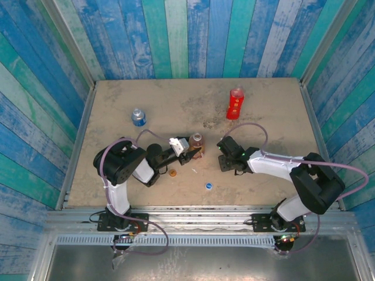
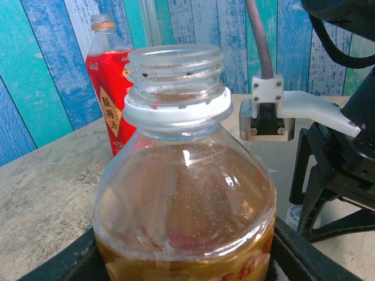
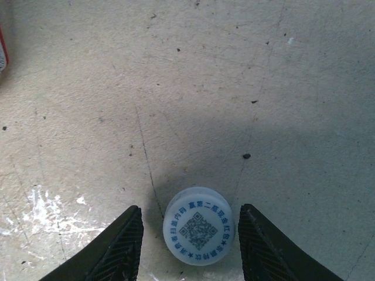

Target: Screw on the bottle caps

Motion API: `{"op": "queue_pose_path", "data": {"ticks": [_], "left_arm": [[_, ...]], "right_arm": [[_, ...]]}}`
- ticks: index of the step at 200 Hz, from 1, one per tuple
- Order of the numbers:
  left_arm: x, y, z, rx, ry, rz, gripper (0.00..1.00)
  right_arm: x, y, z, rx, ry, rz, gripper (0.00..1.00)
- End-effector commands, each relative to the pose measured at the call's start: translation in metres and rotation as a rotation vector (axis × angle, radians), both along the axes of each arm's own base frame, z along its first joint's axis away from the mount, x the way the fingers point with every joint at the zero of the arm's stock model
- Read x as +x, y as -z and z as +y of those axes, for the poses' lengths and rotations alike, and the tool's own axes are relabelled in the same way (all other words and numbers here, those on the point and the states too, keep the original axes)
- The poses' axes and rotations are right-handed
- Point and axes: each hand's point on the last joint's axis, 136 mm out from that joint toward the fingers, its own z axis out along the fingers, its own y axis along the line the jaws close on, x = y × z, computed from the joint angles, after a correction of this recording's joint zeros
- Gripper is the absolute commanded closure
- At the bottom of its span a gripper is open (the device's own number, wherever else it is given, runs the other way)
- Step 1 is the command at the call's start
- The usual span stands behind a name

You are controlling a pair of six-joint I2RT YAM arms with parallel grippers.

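The left pincer (image 1: pixel 194 147) is clamped on the amber tea bottle (image 2: pixel 184 193). In the left wrist view its dark fingers (image 2: pixel 64 263) press the bottle's sides low down. The bottle stands upright on the surface (image 1: pixel 269 99). Its threaded mouth is open and a white ring sits around its neck. In the overhead view the orange cap (image 1: pixel 173 172) lies on the surface close behind this pincer, toward the arm bases and just beside the left arm. The clear bottle with the blue label (image 1: pixel 138 117) stands well away, out to the pincer's left and farther up the surface.

The right pincer (image 3: pixel 190 208) hangs low over the surface, just to the right of the held bottle. Its jaws are apart. The white cap (image 3: pixel 199 225) sits between its fingers (image 3: pixel 120 249) with its printed top facing up. A gap shows on each side, narrower on the right, so neither finger touches the cap. The blue cap (image 1: pixel 209 186) lies behind this pincer and a little to its left, nearer the arm bases. The red drink bottle (image 1: pixel 235 103) stands upright well beyond the pincer, toward the far edge. From the left wrist it shows behind the amber bottle's shoulder, with an orange ring on its neck.
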Motion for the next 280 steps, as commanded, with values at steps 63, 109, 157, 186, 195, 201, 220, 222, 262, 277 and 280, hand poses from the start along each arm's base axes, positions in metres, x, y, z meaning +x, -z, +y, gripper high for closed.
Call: {"op": "queue_pose_path", "data": {"ticks": [63,109,157,186,195,201,220,222,262,277,280], "left_arm": [[-0.003,0.014,0.001,0.061,0.015,0.041,0.44],[-0.003,0.013,0.001,0.061,0.018,0.041,0.44],[-0.003,0.013,0.001,0.057,0.021,0.056,0.44],[-0.003,0.016,0.005,0.058,0.054,0.098,0.45],[-0.003,0.017,0.005,0.064,0.071,0.112,0.46],[-0.003,0.017,0.004,0.067,0.082,0.117,0.46],[-0.005,0.020,0.004,0.074,0.096,0.130,0.46],[-0.005,0.020,0.004,0.073,0.097,0.129,0.46],[-0.003,0.023,0.004,0.081,0.102,0.136,0.46],[-0.004,0.023,0.003,0.083,0.108,0.137,0.46],[-0.004,0.023,0.003,0.082,0.109,0.137,0.46]], "right_arm": [[0.003,0.010,-0.002,-0.017,0.021,0.019,0.63],[0.003,-0.002,-0.001,-0.017,0.005,0.007,0.68],[0.006,-0.048,0.014,-0.007,-0.079,-0.039,0.67],[0.006,-0.086,0.033,0.011,-0.148,-0.066,0.67],[0.005,-0.099,0.041,0.025,-0.169,-0.074,0.67],[0.005,-0.108,0.046,0.034,-0.182,-0.080,0.67],[0.005,-0.132,0.062,0.055,-0.220,-0.104,0.67],[0.005,-0.134,0.063,0.058,-0.222,-0.107,0.67],[0.006,-0.176,0.095,0.160,-0.280,-0.159,0.67],[0.006,-0.187,0.106,0.197,-0.304,-0.170,0.66],[0.007,-0.189,0.107,0.204,-0.305,-0.173,0.66]]}}
